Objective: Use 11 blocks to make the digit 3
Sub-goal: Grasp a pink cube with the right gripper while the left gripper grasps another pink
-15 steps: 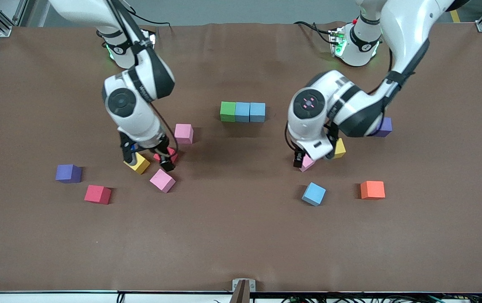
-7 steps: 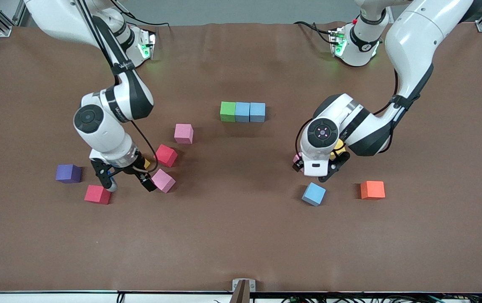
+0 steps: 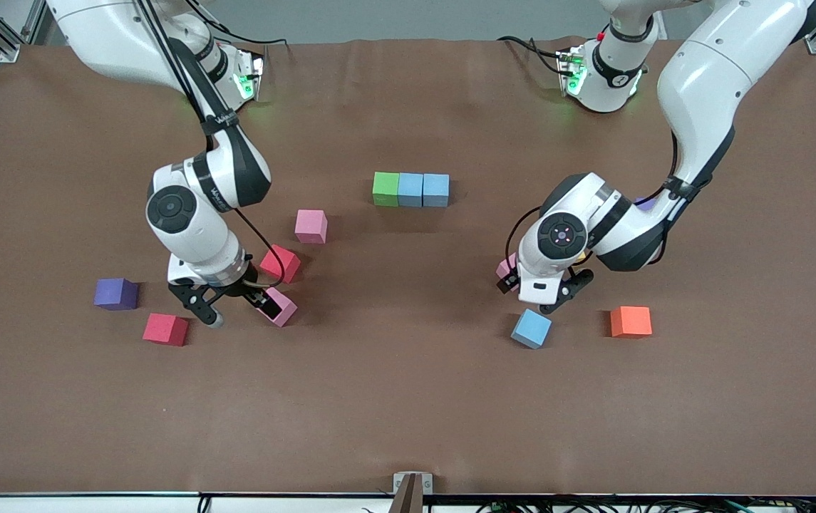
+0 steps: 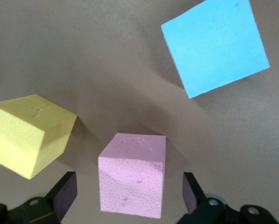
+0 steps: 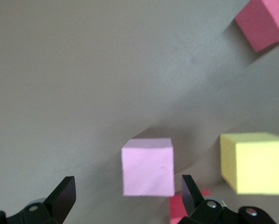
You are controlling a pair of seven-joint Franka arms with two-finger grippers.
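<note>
Right, down at the near end of the spread, a red block [image 3: 164,329] and a light blue block [image 3: 531,328] sit closest to the front camera, with an orange block [image 3: 631,321] beside the blue one toward the left arm's end of the counter [image 3: 408,413]. Just up from there, the right tool [image 3: 235,308] hangs low with its fingers spread wide, nothing gripped; a pink block [image 5: 147,166] sits on the counter between its fingers. A purple cube [image 3: 115,293] lies off toward the right arm's end. Over at the left tool [image 3: 536,293], same story: fingers released and wide, another pink block [image 4: 132,181] framed between them, a yellow block [image 4: 28,134] just beside it. Farther back, a second red block [image 3: 281,263], then a third pink block [image 3: 311,226] standing alone. Farthest of all, the start of the digit 3: green block [image 3: 385,189] and two light blue blocks [image 3: 423,189] touching in one row.
</note>
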